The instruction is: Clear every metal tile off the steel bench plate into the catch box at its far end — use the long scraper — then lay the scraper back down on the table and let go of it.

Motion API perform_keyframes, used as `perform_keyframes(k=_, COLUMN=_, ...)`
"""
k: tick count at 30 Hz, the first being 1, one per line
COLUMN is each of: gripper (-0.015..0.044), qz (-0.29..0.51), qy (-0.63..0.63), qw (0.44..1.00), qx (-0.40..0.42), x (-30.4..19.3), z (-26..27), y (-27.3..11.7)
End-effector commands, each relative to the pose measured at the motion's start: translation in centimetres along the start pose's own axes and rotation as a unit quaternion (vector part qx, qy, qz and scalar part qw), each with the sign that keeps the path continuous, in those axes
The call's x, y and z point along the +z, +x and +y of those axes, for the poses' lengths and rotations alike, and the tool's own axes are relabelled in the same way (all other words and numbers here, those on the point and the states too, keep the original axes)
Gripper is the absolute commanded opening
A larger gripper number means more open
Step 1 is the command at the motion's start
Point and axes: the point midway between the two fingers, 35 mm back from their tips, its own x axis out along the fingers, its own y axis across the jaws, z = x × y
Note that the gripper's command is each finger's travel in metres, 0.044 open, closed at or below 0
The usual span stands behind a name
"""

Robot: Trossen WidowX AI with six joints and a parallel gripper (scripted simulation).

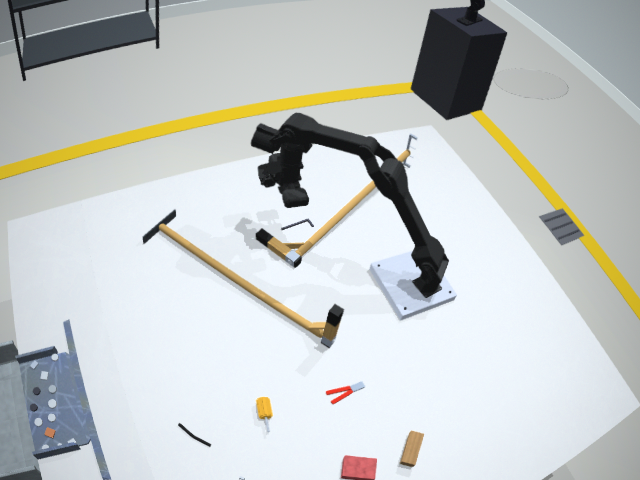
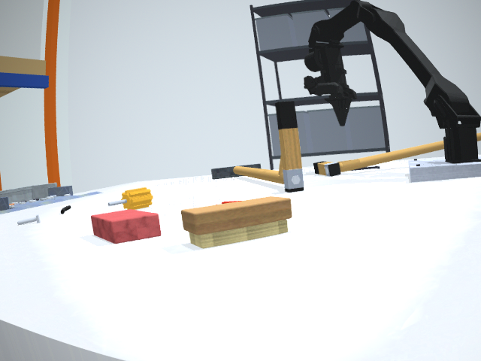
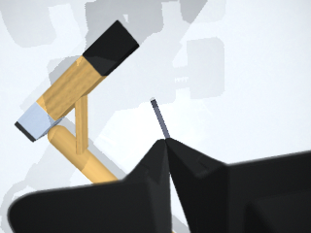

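Black gripper, jaws pressed together on nothing, hangs above the tabletop's far half; long wooden scraper with flat dark blade lies toward the left edge, ungrasped; picking up the small dark hex key below the jaws seems next, needing spread jaws.

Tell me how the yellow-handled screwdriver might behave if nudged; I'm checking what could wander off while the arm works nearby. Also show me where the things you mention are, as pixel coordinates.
The screwdriver [image 1: 264,407] [image 2: 137,198] may roll only a little, since its thick handle is ridged rather than smooth. It would probably swing in a curve, as the handle is much fatter than the thin shaft. It should stay stiff, the shaft looking like straight metal.
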Motion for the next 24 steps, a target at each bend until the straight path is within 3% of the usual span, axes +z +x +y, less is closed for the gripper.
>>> perform_keyframes(k=1, gripper=0.0000, qz=0.000, qy=0.001, qw=1.000, qx=0.000, x=0.0, z=0.0, y=-1.1)
perform_keyframes(k=11, gripper=0.0000, qz=-0.001, qy=-0.009, qw=1.000, qx=-0.001, x=0.0, z=0.2, y=-2.7)
perform_keyframes(k=24, gripper=0.0000, qz=-0.001, qy=-0.201, qw=0.980, qx=0.001, x=2.1, z=2.4, y=-2.4)
